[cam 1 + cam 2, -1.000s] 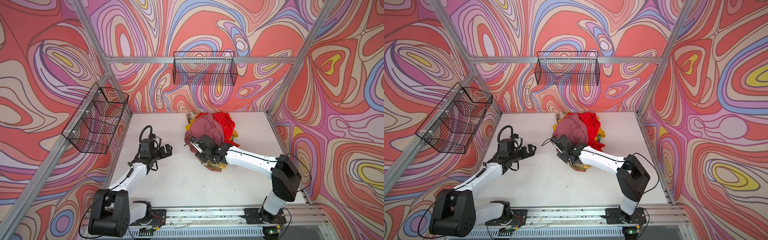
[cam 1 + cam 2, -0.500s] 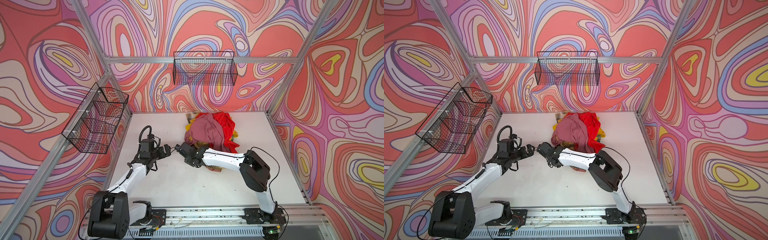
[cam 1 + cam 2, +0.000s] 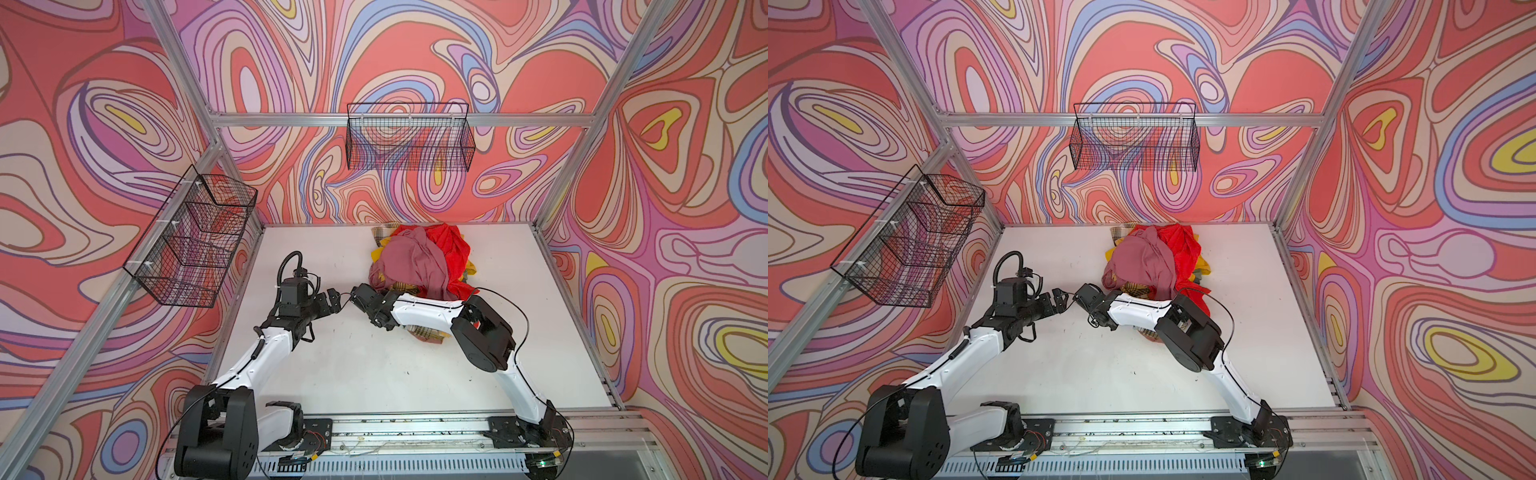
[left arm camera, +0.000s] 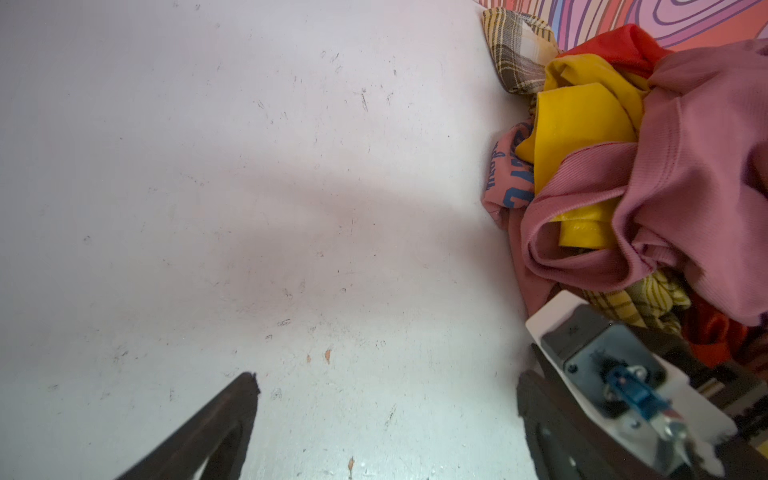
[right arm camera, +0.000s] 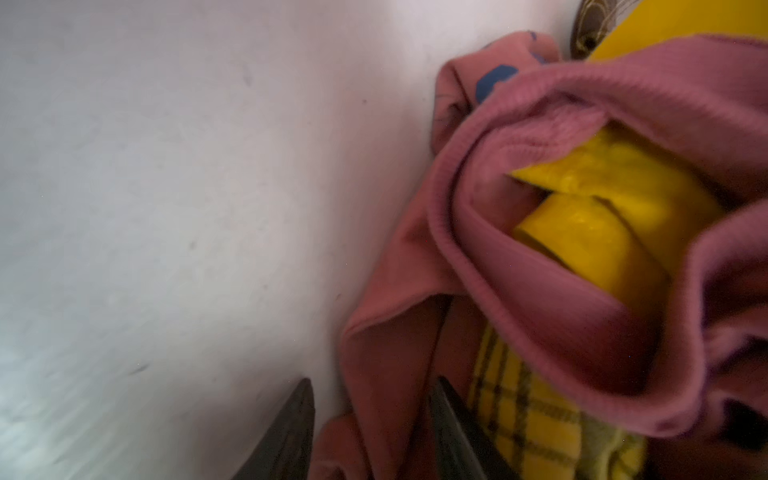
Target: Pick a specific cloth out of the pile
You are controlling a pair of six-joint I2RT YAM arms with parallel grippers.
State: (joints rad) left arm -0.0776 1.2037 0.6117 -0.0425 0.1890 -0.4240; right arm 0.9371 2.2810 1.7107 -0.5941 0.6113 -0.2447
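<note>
Now the grasp itself looks to be the step in hand. The right gripper (image 5: 372, 384) sits low over the table (image 5: 166, 208) at the edge of the pile (image 3: 419, 262), its jaws about half apart, and a flat fold of the small pink cloth (image 5: 386, 357) lies between them. The fold fills most of the gap, but whether it is pinched I cannot tell. Beside one jaw lies the plaid cloth (image 5: 523, 415). Just past the jaw tips the small cloth runs under the rolled hem of the big pink cloth (image 5: 540, 299), with the yellow cloth (image 5: 590, 241) tucked inside that roll; further ahead a patch of blue print shows on the small one. Farthest off, the red cloth (image 3: 453, 249) covers the far side of the pile. The left gripper (image 4: 386, 415) hovers wide open and empty over bare table, close to the right gripper's tips. Next, I judge, the right jaws must close firmly on that one layer alone, then draw back from the pile, low and slow, so the small cloth slides free without dragging the big one or the plaid along.
</note>
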